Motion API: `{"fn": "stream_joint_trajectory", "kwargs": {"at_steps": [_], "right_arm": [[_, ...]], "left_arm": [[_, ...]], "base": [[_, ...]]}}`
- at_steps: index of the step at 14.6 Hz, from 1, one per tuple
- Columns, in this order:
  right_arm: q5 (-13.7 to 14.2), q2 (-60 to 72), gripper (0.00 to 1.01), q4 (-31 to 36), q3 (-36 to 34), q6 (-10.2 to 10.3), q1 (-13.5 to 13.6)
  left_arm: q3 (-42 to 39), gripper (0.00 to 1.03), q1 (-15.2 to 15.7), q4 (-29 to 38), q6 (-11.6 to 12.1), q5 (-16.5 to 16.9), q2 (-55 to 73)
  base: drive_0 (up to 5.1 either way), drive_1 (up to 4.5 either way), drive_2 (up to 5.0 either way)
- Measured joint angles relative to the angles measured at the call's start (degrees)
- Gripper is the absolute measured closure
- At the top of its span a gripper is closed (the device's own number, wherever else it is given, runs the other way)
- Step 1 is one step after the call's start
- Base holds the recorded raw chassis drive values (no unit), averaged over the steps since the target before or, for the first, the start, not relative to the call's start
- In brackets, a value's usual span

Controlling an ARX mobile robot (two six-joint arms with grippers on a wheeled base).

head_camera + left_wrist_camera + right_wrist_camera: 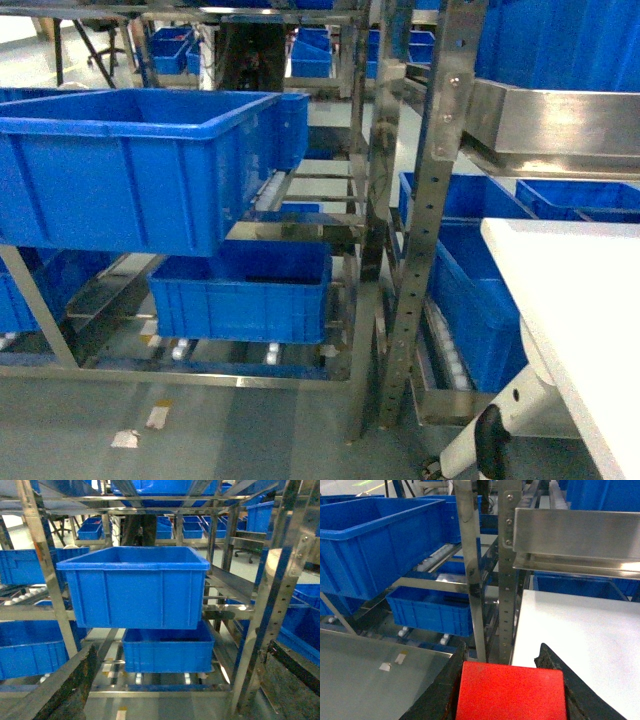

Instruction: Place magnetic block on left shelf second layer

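Only my right wrist camera shows the magnetic block (510, 692), clamped between the right gripper (507, 690) jaws beside the white tabletop (575, 630). My left gripper (170, 690) jaws stand wide apart, empty, facing the blue crate (135, 587) on the left shelf second layer (227, 611)

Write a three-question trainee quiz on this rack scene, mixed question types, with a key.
1. True or false: the right gripper is shut on the magnetic block.
2. In the head view, the white tabletop lies on which side? A) left B) right
3. Fill in: below the upper blue crate sits a second crate coloured ____.

Key: 1 true; 2 B; 3 blue.
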Motion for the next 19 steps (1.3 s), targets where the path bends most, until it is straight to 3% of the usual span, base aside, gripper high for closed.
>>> {"fn": "stream_joint_trajectory", "kwargs": {"at_steps": [19], "right_arm": [[-0.13, -0.04, 0.67, 0.0, -0.02, 0.0, -0.02]], "left_arm": [[0.0, 0.05, 0.0, -0.04, 0.0, -0.02, 0.0]], "base": [[-5.0, 2.41, 2.4]]}}
